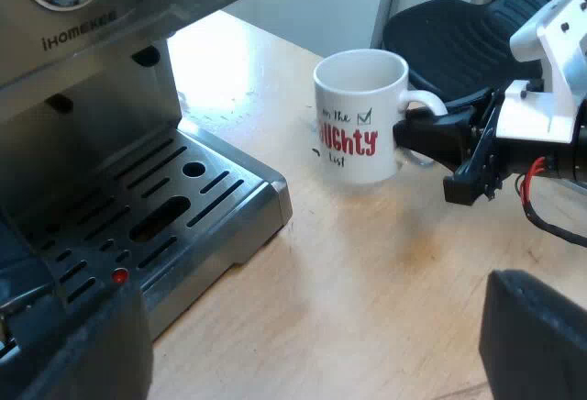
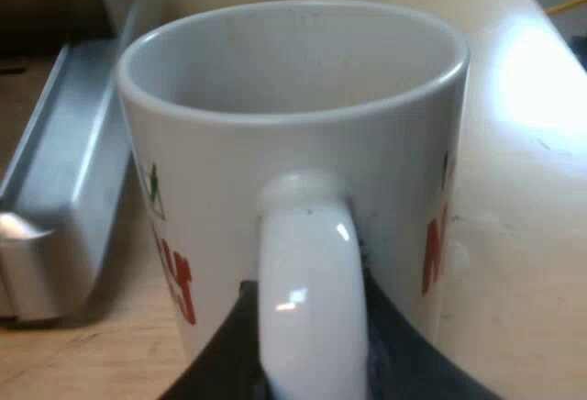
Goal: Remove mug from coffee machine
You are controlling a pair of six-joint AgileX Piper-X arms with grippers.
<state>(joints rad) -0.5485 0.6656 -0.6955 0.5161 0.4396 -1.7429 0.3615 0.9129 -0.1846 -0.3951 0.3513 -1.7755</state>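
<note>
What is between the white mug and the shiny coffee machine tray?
Just bare light wooden tabletop lies between the white mug with red lettering and the silver slotted drip tray; the left wrist view shows it.

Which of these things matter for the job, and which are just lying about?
Job: mug; right gripper, shut on its handle; espresso machine beside it.
Lying about: black chair seat; wooden table under the mug.

The mug (image 1: 359, 116) stands upright on the table (image 1: 367, 281), just beside the drip tray (image 1: 165, 207) of the espresso machine (image 1: 83, 88) and off it, near a table edge. The right tool (image 1: 408, 136) closes around its handle (image 2: 307, 299).
</note>
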